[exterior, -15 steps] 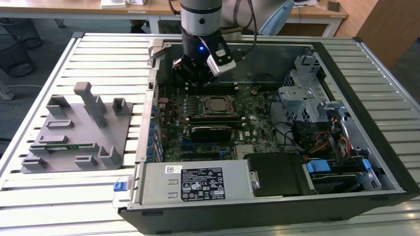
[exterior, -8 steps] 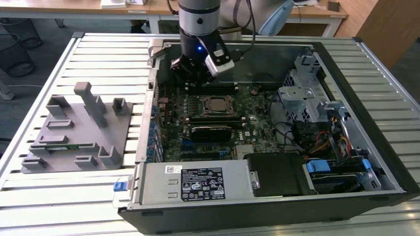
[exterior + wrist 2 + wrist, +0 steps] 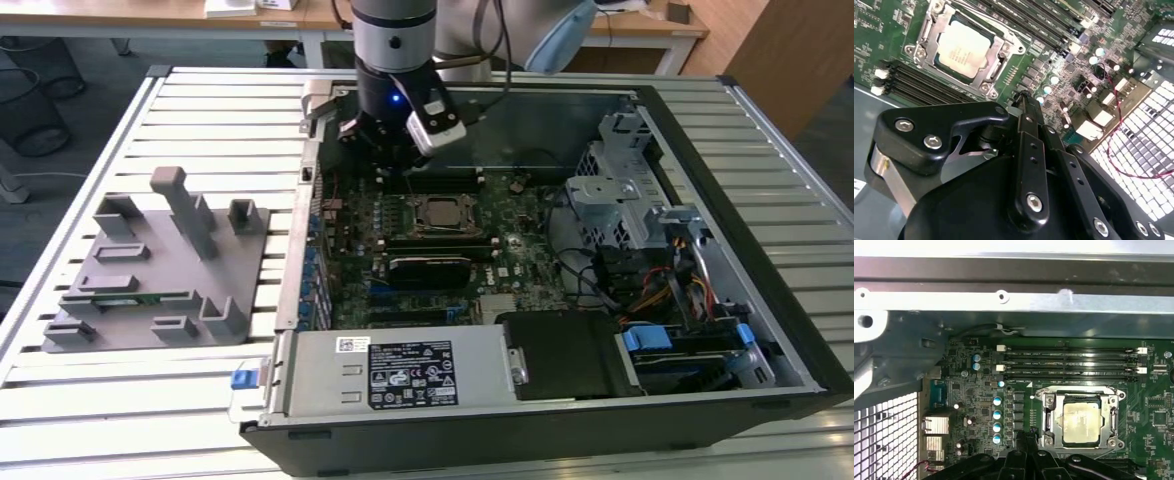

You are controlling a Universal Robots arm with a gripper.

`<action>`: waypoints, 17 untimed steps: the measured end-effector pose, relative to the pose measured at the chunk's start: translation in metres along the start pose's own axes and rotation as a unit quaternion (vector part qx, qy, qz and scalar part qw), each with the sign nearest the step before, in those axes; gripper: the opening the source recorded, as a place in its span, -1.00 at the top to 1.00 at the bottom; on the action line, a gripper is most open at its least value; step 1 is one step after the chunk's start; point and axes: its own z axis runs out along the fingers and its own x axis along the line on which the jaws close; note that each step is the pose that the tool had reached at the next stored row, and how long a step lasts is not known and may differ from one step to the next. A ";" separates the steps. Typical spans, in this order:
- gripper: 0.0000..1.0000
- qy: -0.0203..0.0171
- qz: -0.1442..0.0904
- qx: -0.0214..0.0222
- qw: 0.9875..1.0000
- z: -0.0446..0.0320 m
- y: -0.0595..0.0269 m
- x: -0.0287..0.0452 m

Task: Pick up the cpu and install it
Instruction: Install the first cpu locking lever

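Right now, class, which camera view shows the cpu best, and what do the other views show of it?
The second wrist view: the cpu is large and clear in its socket. The first wrist view shows it whole but under glare. The exterior view shows it small on the board.

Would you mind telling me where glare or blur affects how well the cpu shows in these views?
In the first wrist view, the cpu lid shines pale yellow with glare, and the case rim along the top is washed out white; in the second wrist view, the cpu is evenly lit; in the exterior view, the cpu looks dark and small.
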 end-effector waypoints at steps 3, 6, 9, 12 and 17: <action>0.79 0.000 0.000 0.000 1.000 -0.0001 0.0002 0.0037; 0.79 0.000 0.000 0.000 1.000 -0.0001 0.0005 0.0079; 0.79 0.000 0.000 0.000 1.000 -0.0001 0.0009 0.0120; 0.79 0.000 0.000 0.000 1.000 -0.0001 0.0053 0.0129; 0.79 0.000 0.000 0.000 1.000 0.0002 0.0160 0.0130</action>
